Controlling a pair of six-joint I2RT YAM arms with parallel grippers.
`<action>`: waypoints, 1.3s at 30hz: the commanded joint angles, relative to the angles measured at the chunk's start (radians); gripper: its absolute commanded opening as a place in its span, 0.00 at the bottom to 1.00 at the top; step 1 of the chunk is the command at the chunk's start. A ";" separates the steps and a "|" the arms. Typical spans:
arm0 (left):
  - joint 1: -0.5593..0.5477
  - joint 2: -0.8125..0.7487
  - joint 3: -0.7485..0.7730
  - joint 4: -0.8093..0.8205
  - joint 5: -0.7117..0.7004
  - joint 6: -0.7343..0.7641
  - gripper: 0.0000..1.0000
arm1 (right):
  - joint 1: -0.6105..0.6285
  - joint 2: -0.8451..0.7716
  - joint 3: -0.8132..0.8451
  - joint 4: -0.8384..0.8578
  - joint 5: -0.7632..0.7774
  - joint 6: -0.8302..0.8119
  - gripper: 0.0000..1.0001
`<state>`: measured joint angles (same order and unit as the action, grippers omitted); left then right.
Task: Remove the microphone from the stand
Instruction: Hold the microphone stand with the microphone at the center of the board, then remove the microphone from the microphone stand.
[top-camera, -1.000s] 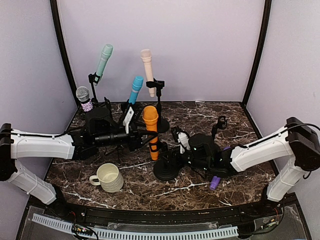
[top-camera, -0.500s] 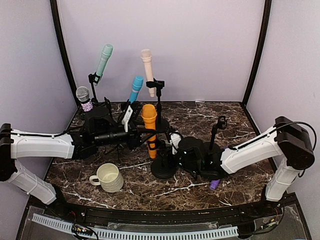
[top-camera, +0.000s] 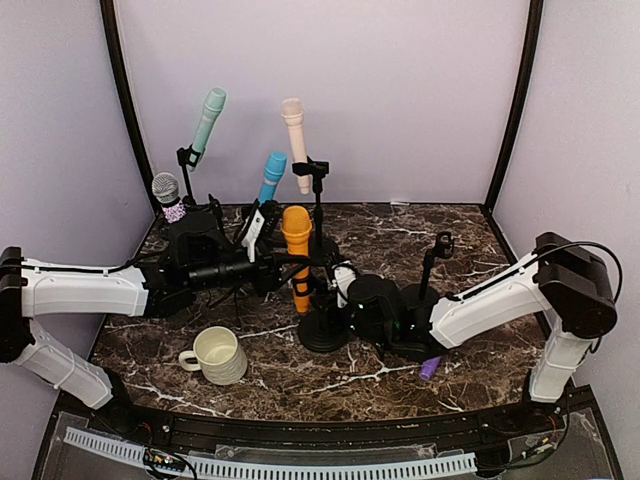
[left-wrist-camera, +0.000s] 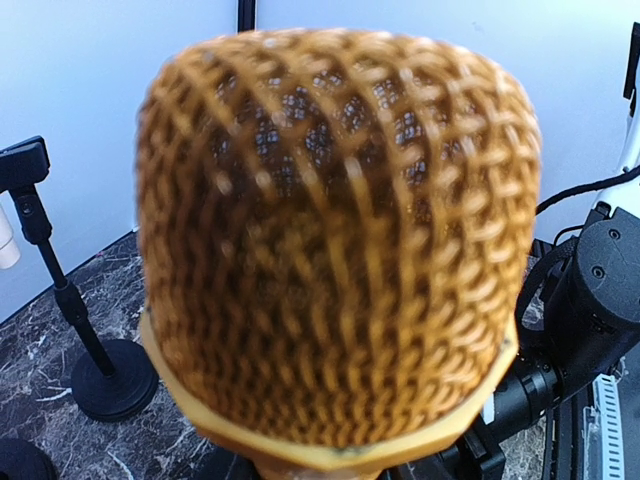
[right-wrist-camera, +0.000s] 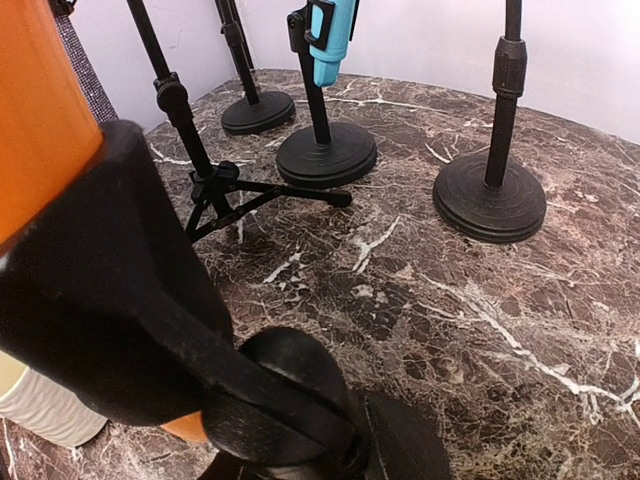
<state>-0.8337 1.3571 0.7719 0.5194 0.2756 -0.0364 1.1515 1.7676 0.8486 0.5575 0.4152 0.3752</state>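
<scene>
1. The orange microphone (top-camera: 297, 258) stands nearly upright in the clip (top-camera: 306, 292) of a black stand (top-camera: 323, 334) near the middle of the marble bench (top-camera: 470, 235).
2. The left tool (top-camera: 278, 265) is right against the microphone just below its mesh head (left-wrist-camera: 335, 240). That head fills the left wrist view, so I cannot tell whether the tool is closed on the body.
3. The right tool (top-camera: 338, 303) sits low beside the stand's pole, above the round base. Its opening cannot be told either.
4. The right wrist view shows the orange body seated in the black clip.
5. A white cup (top-camera: 218, 355) stands at the front left.
6. A teal microphone (top-camera: 209, 118), a cream microphone (top-camera: 295, 140) and a blue microphone (top-camera: 271, 178) stand on stands at the back.
</scene>
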 joint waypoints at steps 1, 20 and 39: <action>-0.014 -0.043 0.038 0.015 0.058 -0.025 0.00 | -0.003 0.049 0.029 -0.013 0.028 0.014 0.21; -0.014 -0.122 0.063 -0.027 0.001 0.010 0.00 | 0.008 0.053 0.065 -0.151 0.110 0.069 0.00; 0.077 -0.108 0.134 -0.040 0.166 -0.125 0.00 | 0.033 0.044 0.077 -0.244 0.183 0.070 0.00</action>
<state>-0.7757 1.2926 0.8108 0.3538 0.3378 -0.0750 1.1973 1.7901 0.9371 0.4347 0.4904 0.4252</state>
